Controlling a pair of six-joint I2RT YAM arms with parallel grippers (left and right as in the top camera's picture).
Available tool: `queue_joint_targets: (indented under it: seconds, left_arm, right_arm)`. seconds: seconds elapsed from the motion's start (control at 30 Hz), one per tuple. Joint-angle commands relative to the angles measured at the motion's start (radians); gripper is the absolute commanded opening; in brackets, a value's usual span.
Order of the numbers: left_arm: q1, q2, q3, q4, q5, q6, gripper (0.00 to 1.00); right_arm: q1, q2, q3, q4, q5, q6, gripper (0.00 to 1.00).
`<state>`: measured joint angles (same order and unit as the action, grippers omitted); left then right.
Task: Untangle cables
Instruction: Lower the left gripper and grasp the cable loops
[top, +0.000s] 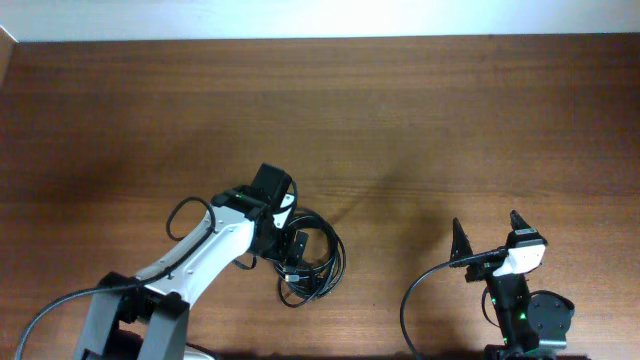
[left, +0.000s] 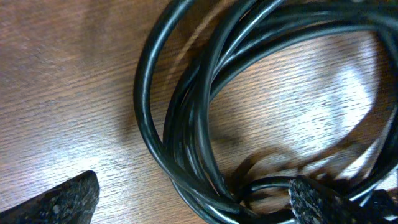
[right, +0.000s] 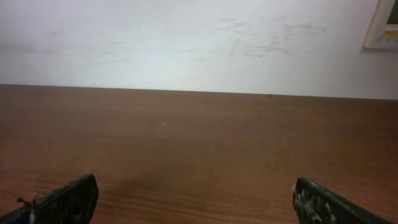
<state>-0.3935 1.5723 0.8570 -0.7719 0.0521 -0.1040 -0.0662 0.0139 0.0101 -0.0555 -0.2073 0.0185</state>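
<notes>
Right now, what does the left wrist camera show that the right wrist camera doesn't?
Only the left wrist view shows the looped bundle of thin black cables. It is seen close up, lying on the brown wooden table between the dark fingers of the open left claw. Only the right wrist view shows the pale wall beyond the table's far edge and a light-coloured frame corner at upper right; no cables appear there. Both show that table and a pair of spread fingertips at the bottom; the right claw is open too.
</notes>
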Motion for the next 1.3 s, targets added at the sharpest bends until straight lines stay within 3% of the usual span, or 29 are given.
queue_joint_targets:
  seconds: [0.0,0.3,0.4,0.53,0.63,0.83,0.93,1.0,1.1,1.27]
  left_arm:
    - [-0.003,0.030,-0.026,0.005,0.011,-0.015,0.99]
    - [-0.003,0.032,-0.040,0.026,0.010,-0.015,0.80]
    - [-0.003,0.032,-0.068,0.065,0.003,-0.015,0.86]
    - [-0.003,0.032,-0.068,0.072,0.003,-0.015,0.84]
    - [-0.003,0.032,-0.069,0.072,-0.009,-0.015,0.70]
    - [-0.003,0.033,-0.072,0.073,-0.024,-0.015,0.53]
    - [-0.003,0.033,-0.072,0.080,-0.023,-0.015,0.38]
    - [-0.003,0.033,-0.072,0.088,-0.023,-0.015,0.19]
    - [-0.003,0.033,-0.072,0.106,-0.022,-0.015,0.00]
    - [-0.003,0.033,-0.072,0.164,-0.021,-0.016,0.00]
  right_arm:
    - [0.005,-0.005,-0.005,-0.005,-0.017,-0.003,0.99]
    - [0.005,-0.005,-0.005,-0.005,-0.017,-0.003,0.99]
    - [0.005,-0.005,-0.005,-0.005,-0.017,-0.003,0.99]
    - [0.005,-0.005,-0.005,-0.005,-0.017,-0.004,0.99]
    - [0.005,-0.005,-0.005,-0.005,-0.017,-0.003,0.99]
    - [0.005,-0.005,-0.005,-0.005,-0.017,-0.003,0.99]
    - [0.005,-0.005,-0.005,-0.005,-0.017,-0.003,0.99]
    - [0.005,-0.005,-0.005,-0.005,-0.017,-0.003,0.99]
    - [0.005,-0.005,-0.005,-0.005,-0.017,-0.003,0.99]
    - [0.005,-0.005,-0.005,-0.005,-0.017,-0.003,0.99]
